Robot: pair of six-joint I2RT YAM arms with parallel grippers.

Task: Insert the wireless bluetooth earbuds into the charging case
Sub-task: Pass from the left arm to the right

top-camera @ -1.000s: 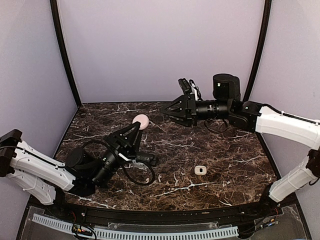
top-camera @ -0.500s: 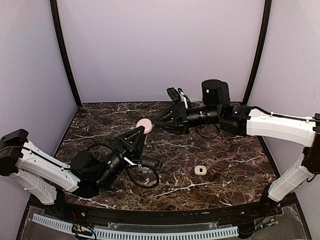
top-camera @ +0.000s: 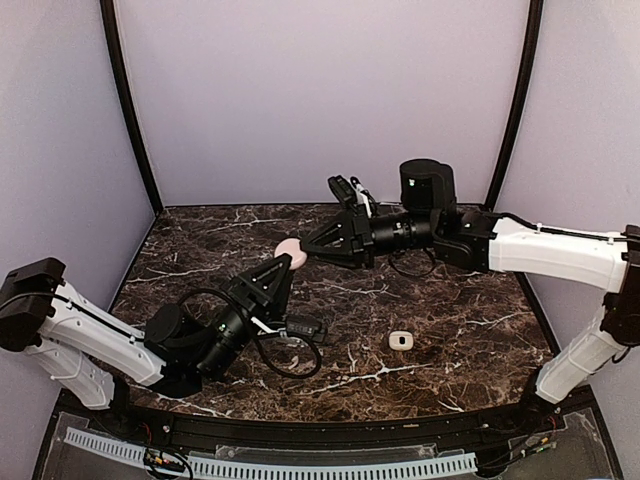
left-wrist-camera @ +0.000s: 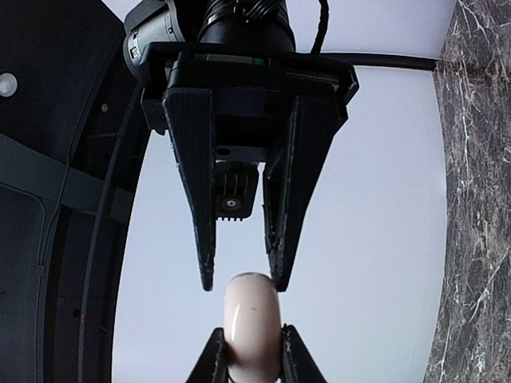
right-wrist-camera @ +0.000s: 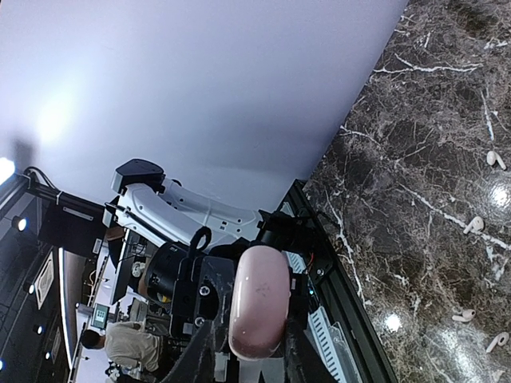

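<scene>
Earbuds (right-wrist-camera: 473,225), tiny white plastic ones with short stems, lie loose on the dark brown, white-veined marble tabletop (top-camera: 460,300). I count four, well apart, along the edge of the right wrist view. They are too small to say which way their stems point, and from above they are lost among the veins.

The smooth, oval, pale-pink plastic charging case (left-wrist-camera: 252,303) hangs in the air above the table, clamped by its near end between the black fingers of the left gripper (left-wrist-camera: 251,331). Its long axis runs on in line with those fingers, with the free rounded end aimed at the right gripper (left-wrist-camera: 242,281). That one meets it head-on, jaws drawn narrow astride the tip. One finger touches the shell and the other shows a sliver of gap, so I cannot tell whether it really pinches.

A small white rounded-square case (top-camera: 401,340) sits alone on the marble, nearer the right arm. Plain lilac walls (top-camera: 320,100) close in the back and sides.
</scene>
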